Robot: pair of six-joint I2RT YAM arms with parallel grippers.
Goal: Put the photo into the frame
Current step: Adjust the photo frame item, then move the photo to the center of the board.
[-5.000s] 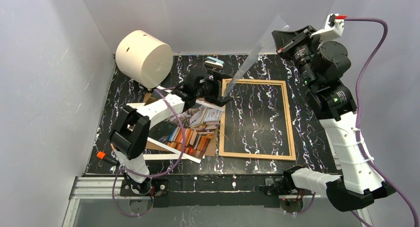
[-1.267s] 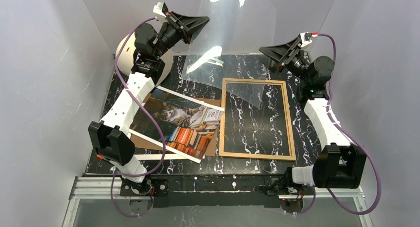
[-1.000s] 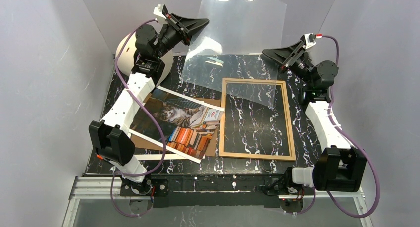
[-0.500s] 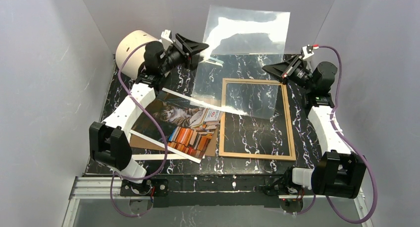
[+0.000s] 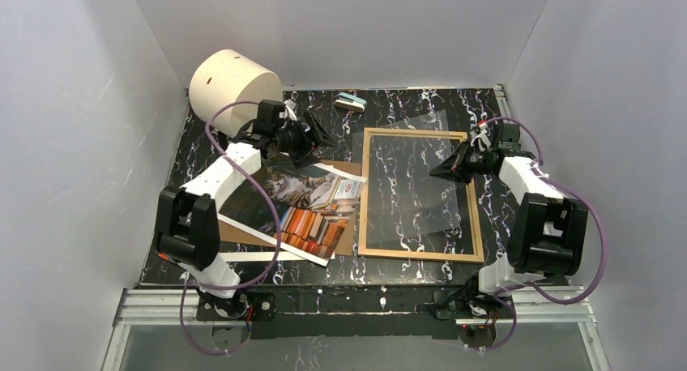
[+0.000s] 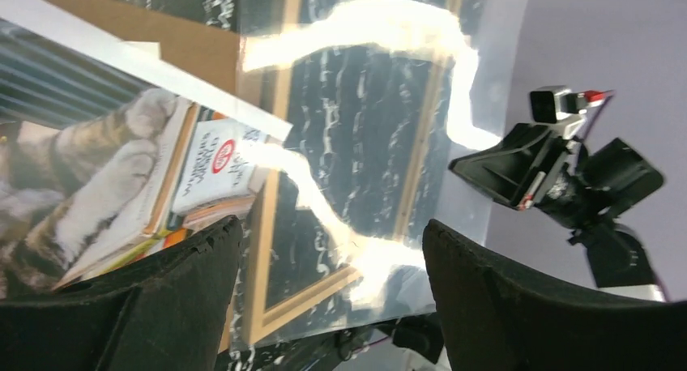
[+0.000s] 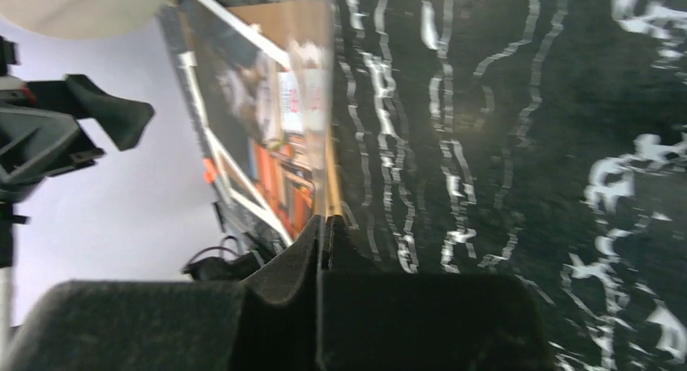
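Observation:
The frame [image 5: 417,253], light wood, lies flat at centre right of the table. A clear sheet [image 5: 405,176] is held tilted above it, slightly askew. My right gripper [image 5: 437,172] is shut on the sheet's right part, low over the frame; its jaws [image 7: 324,233] meet on the thin edge. My left gripper [image 5: 322,138] hovers open beside the frame's far left corner, with nothing between its fingers [image 6: 162,306]. In the left wrist view the sheet [image 6: 364,185] glares over the frame [image 6: 263,249]. The photo [image 5: 296,199] of the cat on books lies left of the frame.
The photo rests on a white mat sheet [image 5: 259,256] and a brown backing board [image 5: 344,243]. A big white cylinder [image 5: 235,91] lies at the back left. A small pale object [image 5: 351,103] sits at the back centre. Grey walls enclose the table.
The clear sheet came down from high in the air to low over the frame. My left gripper stayed open; my right gripper stayed shut on the sheet. My right arm dropped low.

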